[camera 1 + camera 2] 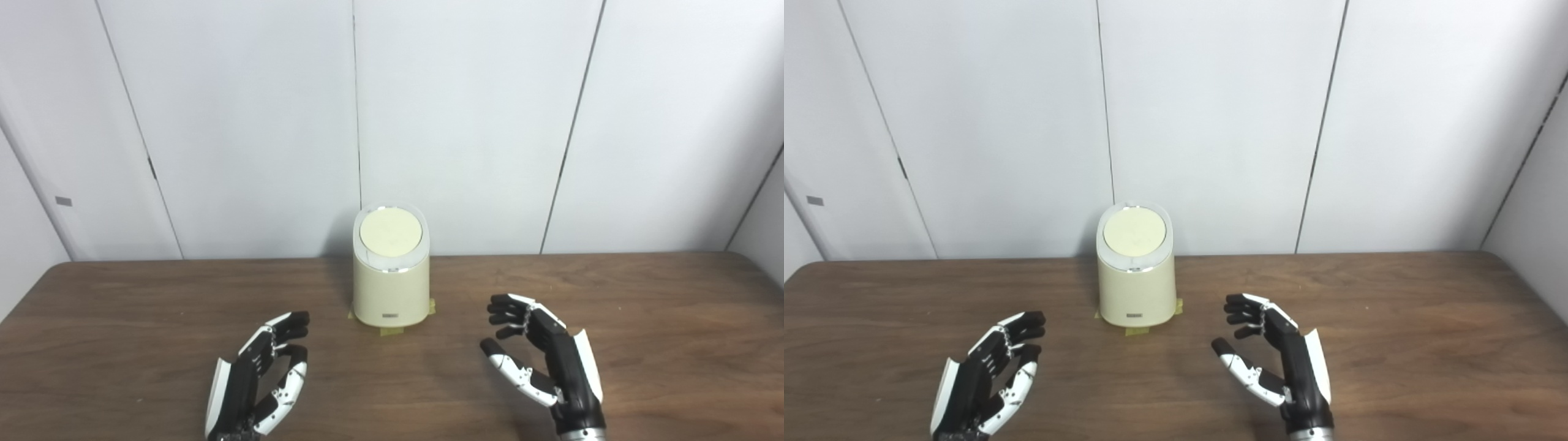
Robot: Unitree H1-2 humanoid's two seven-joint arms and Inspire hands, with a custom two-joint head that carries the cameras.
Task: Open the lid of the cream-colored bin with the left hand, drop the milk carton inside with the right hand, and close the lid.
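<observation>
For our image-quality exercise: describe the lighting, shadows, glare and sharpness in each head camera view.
Left eye view: soft, even light; the cream-colored bin throws only a faint shadow on the wall to its left; mild sheen on the table at right. Right eye view: the same flat light, no harsh glare; both the left hand and right hand look slightly soft, not crisp.

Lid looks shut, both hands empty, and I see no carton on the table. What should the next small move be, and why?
Probably raise the left hand toward the lid of the cream-colored bin. The lid sits closed, both hands rest open and apart from the bin, and the right hand holds nothing. No milk carton shows in either view, so opening seems the only step available.
</observation>
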